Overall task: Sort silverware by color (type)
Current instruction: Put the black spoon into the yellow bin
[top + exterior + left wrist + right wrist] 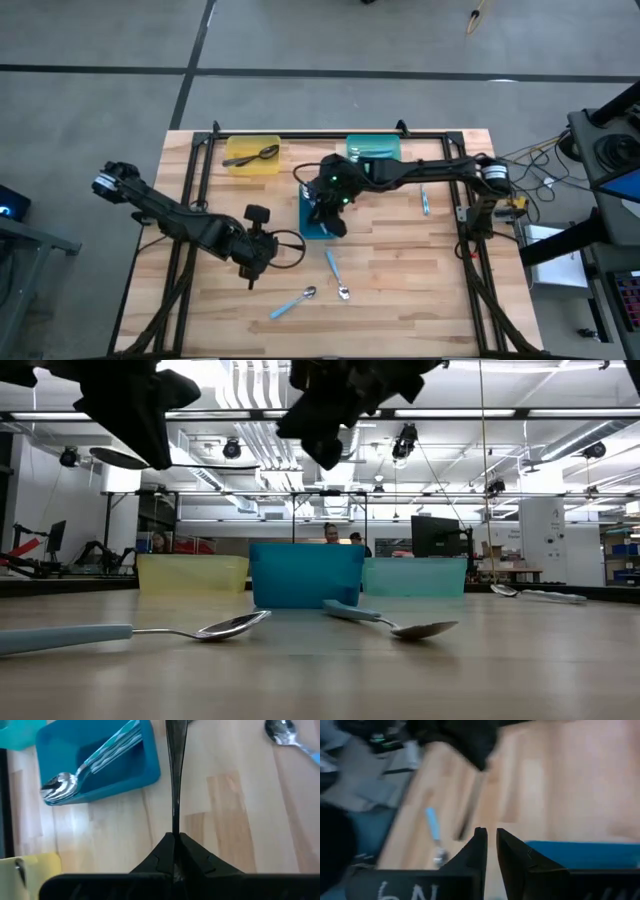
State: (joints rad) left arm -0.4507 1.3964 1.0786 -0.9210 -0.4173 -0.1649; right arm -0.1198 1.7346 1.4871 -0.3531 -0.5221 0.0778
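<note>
High view shows you the wooden desk (pixel 400 260) framed by a black rail, with both dark arms reaching in over it. Your left arm crosses from the left edge to the middle front, and its pincer (pixel 252 262) is clamped tight on a black spoon (pixel 175 780); in the left wrist view the dark handle runs straight out from between the closed fingers, above bare wood. Your right arm stretches from the right side to the desk centre, where its pincer (pixel 330 215) hangs over the blue tray (pixel 312 228); the right wrist view shows its fingers (pixel 479 851) a narrow slit apart with nothing between them.

Three trays sit toward the back: a yellow tray (pixel 252 155) holding dark spoons (pixel 262 153), a teal tray (pixel 374 148) beside it, and the blue one nearer the middle, which holds several spoons with teal-and-white handles (pixel 90 765) lying slanted inside.

Loose on the desk you have two blue-handled spoons near the front, one (pixel 292 303) left of the other (pixel 336 275), their bowls close together, and another one (pixel 425 200) lies well apart toward the right side
</note>
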